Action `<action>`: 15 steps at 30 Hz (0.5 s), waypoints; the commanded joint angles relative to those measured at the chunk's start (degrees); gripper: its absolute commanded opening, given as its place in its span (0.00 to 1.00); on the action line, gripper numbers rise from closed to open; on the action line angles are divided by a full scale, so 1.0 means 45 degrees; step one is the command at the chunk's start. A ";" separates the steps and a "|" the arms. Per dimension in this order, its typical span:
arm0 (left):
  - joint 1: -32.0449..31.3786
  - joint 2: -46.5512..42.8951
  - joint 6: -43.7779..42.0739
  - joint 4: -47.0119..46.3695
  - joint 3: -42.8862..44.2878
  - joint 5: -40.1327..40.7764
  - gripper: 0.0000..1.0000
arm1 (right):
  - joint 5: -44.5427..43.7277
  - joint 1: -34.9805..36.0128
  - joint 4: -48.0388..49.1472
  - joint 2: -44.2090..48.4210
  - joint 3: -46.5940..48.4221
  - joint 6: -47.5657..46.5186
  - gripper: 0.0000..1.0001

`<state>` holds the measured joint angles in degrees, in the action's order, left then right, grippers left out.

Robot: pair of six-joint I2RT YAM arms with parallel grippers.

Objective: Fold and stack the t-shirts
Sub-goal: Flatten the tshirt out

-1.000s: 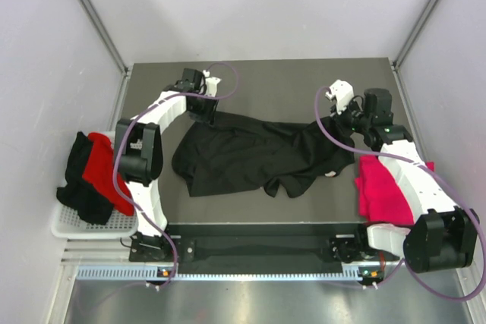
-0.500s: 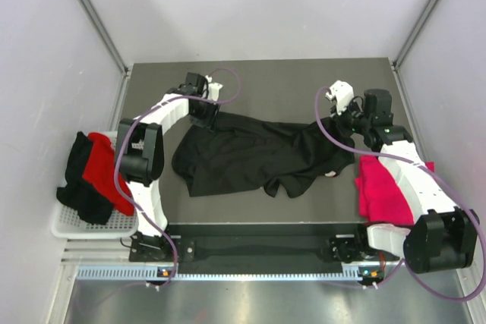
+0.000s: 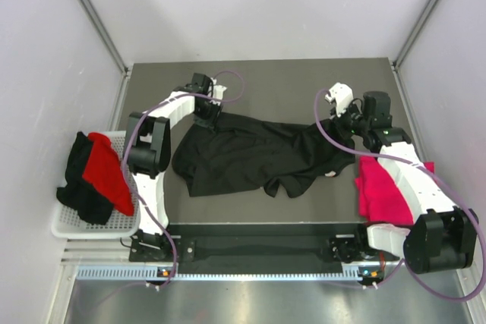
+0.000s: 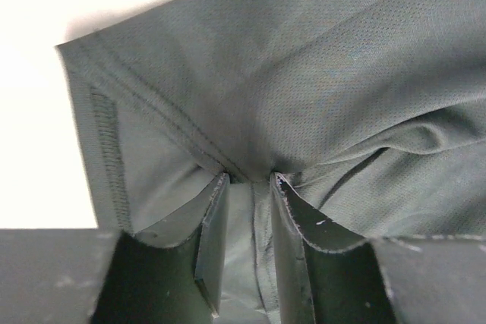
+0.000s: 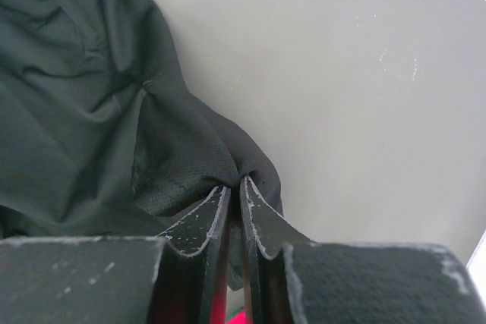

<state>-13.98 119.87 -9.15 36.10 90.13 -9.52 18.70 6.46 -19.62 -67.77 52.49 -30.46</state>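
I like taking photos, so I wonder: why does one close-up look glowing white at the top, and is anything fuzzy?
Left wrist view: the surface behind the crumpled black cloth t-shirt is overexposed to blank white, though the weave and stitching stay sharp. Right wrist view: the grey table surface is evenly lit, with only the cloth's near folds slightly soft. Top view: soft, even light, faint shadows under the arms.

Overhead rear view; both wrist close-ups on the black t-shirt (image 3: 250, 158).
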 commanded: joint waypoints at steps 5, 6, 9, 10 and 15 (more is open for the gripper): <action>-0.0273 0.0080 -0.0213 0.0377 0.0577 0.0181 0.34 | 0.0083 -0.0107 0.0628 0.0235 -0.0141 -0.0068 0.09; -0.0253 0.0157 -0.0233 0.0396 0.0616 0.0240 0.35 | 0.0102 -0.0107 0.0609 0.0216 -0.0141 -0.0068 0.08; -0.0312 0.0353 -0.0252 0.0571 0.0889 0.0221 0.35 | 0.0083 -0.0126 0.0629 0.0255 -0.0160 -0.0068 0.08; -0.0331 0.0450 -0.0214 0.0688 0.0967 0.0279 0.35 | 0.0083 -0.0127 0.0609 0.0293 -0.0180 -0.0068 0.08; -0.0371 -0.0133 -0.0272 0.0320 0.0520 0.0903 0.38 | -0.0054 -0.0146 0.0707 0.0352 -0.0258 -0.0165 0.08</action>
<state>-15.49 121.32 -9.56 38.20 92.58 -7.64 18.44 6.46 -18.85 -67.68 51.37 -30.74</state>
